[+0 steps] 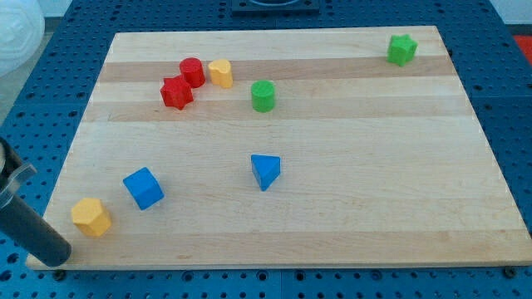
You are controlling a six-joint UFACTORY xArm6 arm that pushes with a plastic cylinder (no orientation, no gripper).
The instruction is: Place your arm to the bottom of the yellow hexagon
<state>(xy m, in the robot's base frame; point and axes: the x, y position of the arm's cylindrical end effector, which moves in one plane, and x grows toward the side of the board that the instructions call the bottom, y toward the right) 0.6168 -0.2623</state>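
A yellow hexagon block (91, 217) lies near the board's bottom-left corner. My tip (53, 256) is at the end of the dark rod that comes in from the view's left edge. It rests at the board's bottom-left corner, below and to the left of the yellow hexagon, a short gap away and not touching it. A blue cube (143, 188) sits just right of and above the hexagon. A second, smaller yellow block (220, 73) lies near the view's top, beside a red cylinder (192, 71).
A red star block (176, 92) lies below the red cylinder. A green cylinder (263, 95) is right of them. A blue triangle (265, 171) sits mid-board. A green block (401, 49) is at the top right. The wooden board (349, 208) lies on a blue perforated table.
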